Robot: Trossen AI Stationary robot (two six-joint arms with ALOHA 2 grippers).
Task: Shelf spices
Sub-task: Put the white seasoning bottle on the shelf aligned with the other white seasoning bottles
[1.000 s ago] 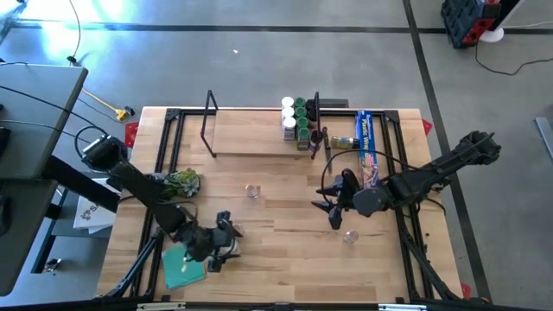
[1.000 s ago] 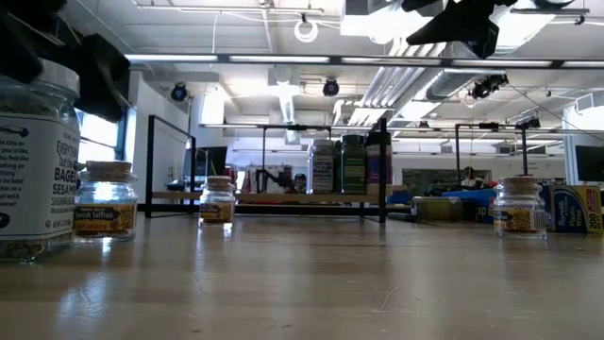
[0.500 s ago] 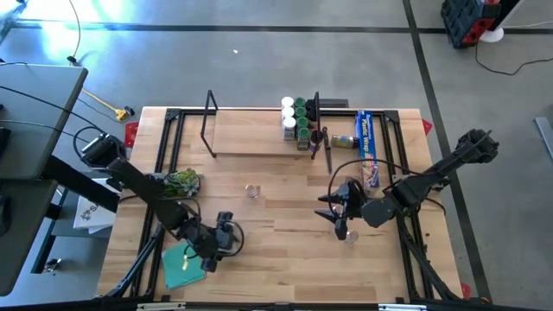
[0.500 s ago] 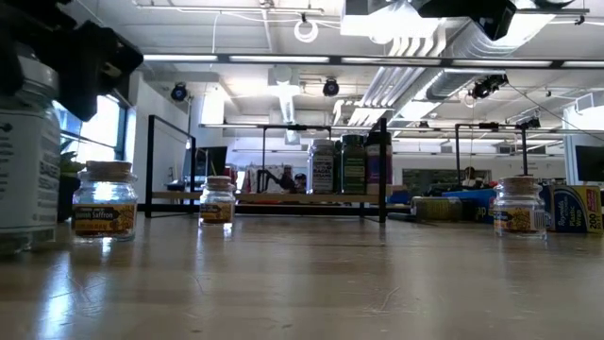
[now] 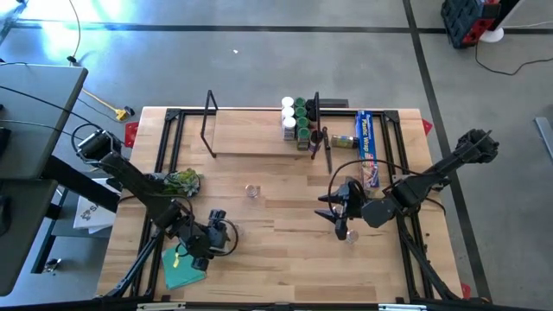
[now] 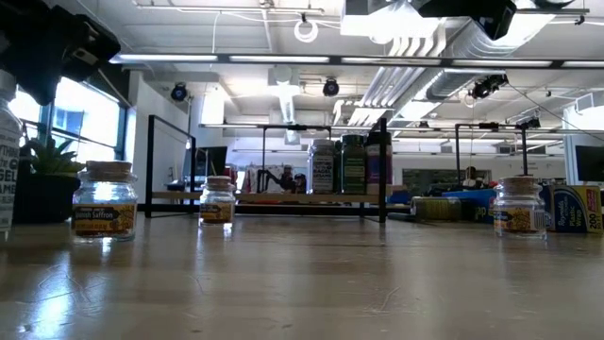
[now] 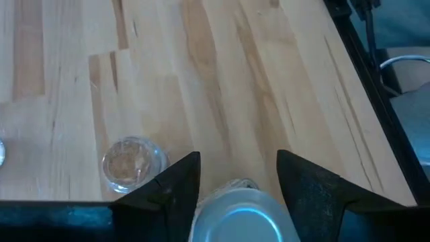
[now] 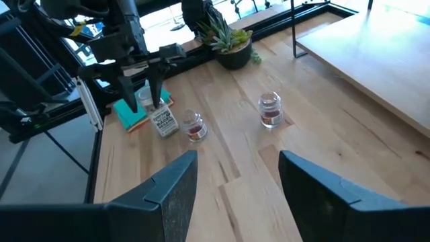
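Note:
My left gripper (image 5: pixel 213 235) is at the near left of the table, shut on a clear jar with a white label (image 8: pixel 162 122). This jar shows at the left edge of the low view (image 6: pixel 6 142). A small cork-lidded jar (image 7: pixel 133 163) stands beside it. My right gripper (image 5: pixel 340 212) is open and empty above the right half of the table, with a small jar (image 5: pixel 349 235) standing just near of it. Another small jar (image 5: pixel 251 191) stands mid-table. The shelf (image 5: pixel 255 131) lies at the far edge, with several jars (image 5: pixel 295 119) standing at its right end. My left gripper pinches the labelled jar between its two fingers (image 7: pixel 176 183) at its top end, on either side of the round lid (image 7: pixel 236 216). The fingers come from above, pointing down. The jar hangs upright below them; whether its base is clear of the table, I cannot tell.
A blue wrap box (image 5: pixel 367 147) and a lying jar (image 5: pixel 343 141) are right of the shelf. A potted green plant (image 5: pixel 180 181) stands at the left. A teal flat object (image 5: pixel 181 268) lies at the near left corner. Black wire frames (image 5: pixel 210 121) stand up at the shelf's ends.
My left gripper has carried the labelled jar toward the table's left edge, and in the low view the jar has slid almost out of the picture. My right gripper first shifted a little toward the near right, then kept still.

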